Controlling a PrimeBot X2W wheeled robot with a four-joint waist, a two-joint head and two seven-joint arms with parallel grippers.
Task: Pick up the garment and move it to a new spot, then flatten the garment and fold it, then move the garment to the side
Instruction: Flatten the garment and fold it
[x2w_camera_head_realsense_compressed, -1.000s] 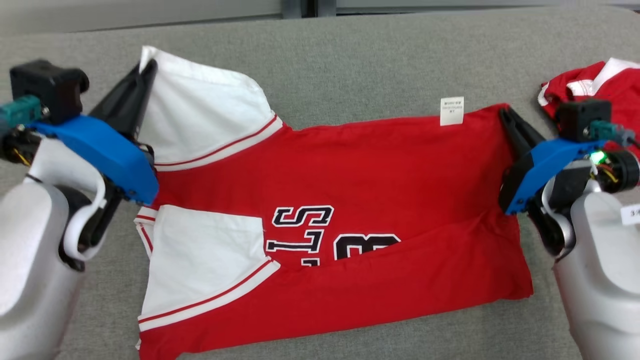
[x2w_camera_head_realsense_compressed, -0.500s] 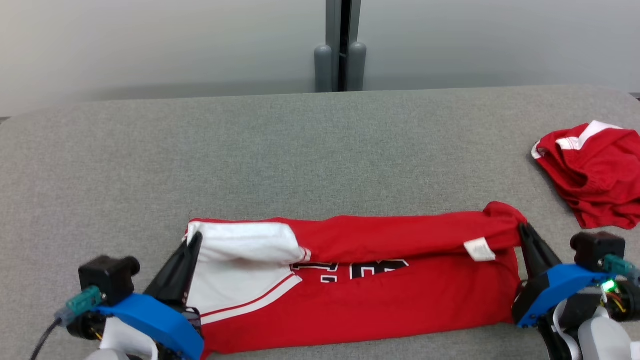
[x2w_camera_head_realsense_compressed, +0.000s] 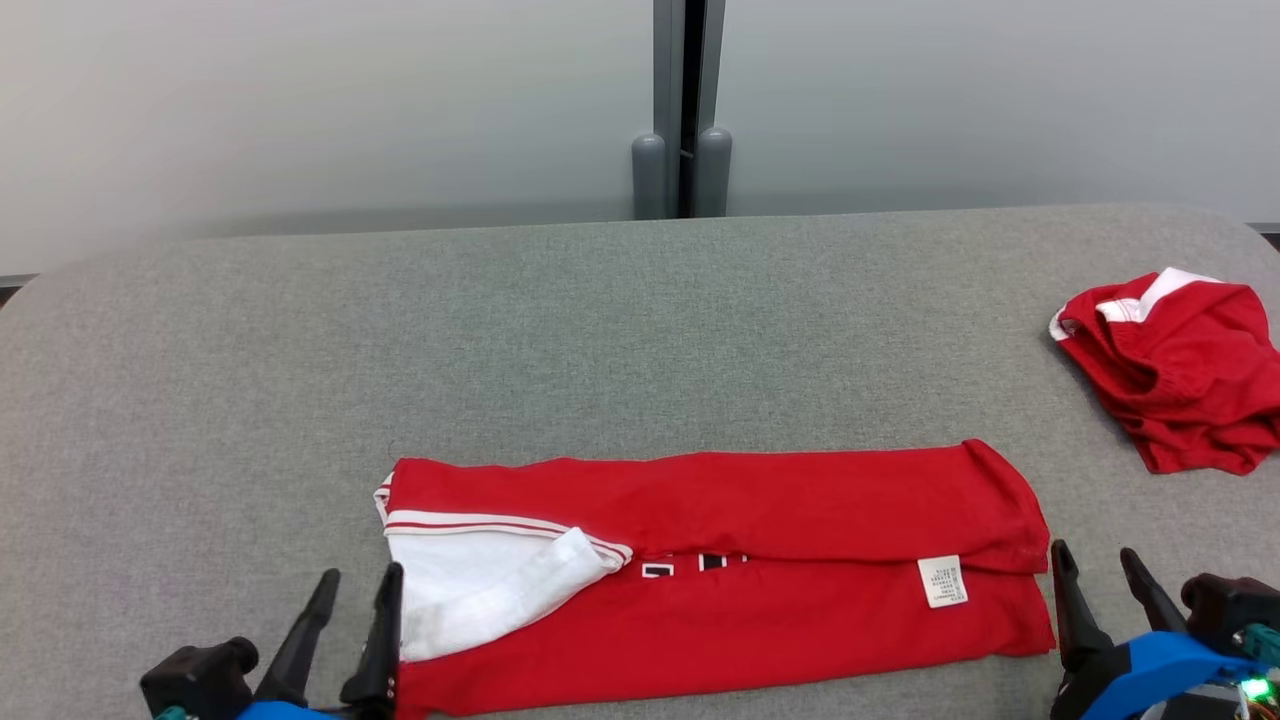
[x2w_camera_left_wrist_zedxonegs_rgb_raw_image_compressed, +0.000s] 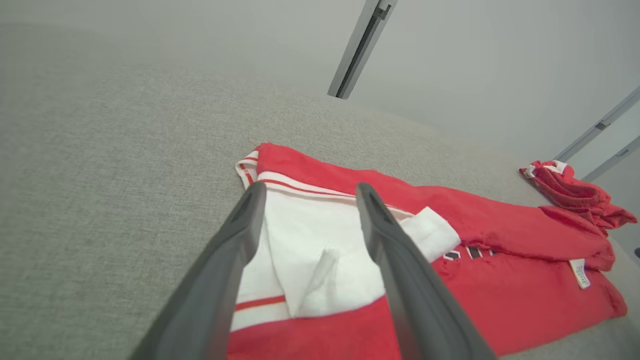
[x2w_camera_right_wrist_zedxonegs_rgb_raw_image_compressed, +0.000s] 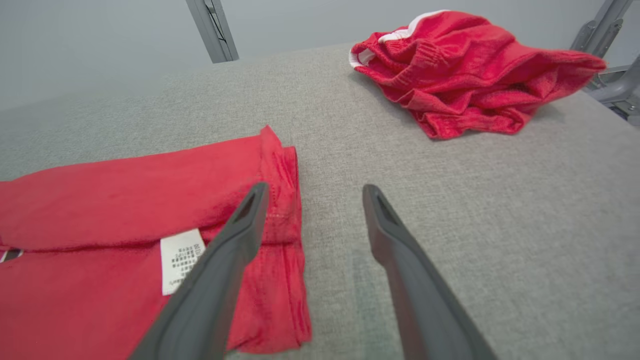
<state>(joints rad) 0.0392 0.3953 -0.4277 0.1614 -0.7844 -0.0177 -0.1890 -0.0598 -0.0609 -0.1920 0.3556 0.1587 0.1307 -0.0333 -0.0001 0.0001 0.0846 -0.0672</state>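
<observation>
Lab-like room: grey padded table (x2w_camera_head_realsense_compressed: 600, 330), bare partition wall (x2w_camera_head_realsense_compressed: 300, 100)

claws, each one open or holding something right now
Left claw: open, holding nothing.
Right claw: open, holding nothing.

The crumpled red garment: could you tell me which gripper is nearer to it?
Right. The right gripper sits near the crumpled garment, at the folded shirt's hem end; the left gripper sits at its sleeve end.

1. Two red garments: one folded jersey (x2w_camera_head_realsense_compressed: 720, 610) and one crumpled garment (x2w_camera_head_realsense_compressed: 1175, 375)
2. One white label (x2w_camera_head_realsense_compressed: 941, 581) on the jersey
3. Two grippers: one left gripper (x2w_camera_head_realsense_compressed: 361, 572), one right gripper (x2w_camera_head_realsense_compressed: 1092, 549), with two dark fingers (x2w_camera_left_wrist_zedxonegs_rgb_raw_image_compressed: 220, 285) each
4. One grey table (x2w_camera_head_realsense_compressed: 600, 330)
</observation>
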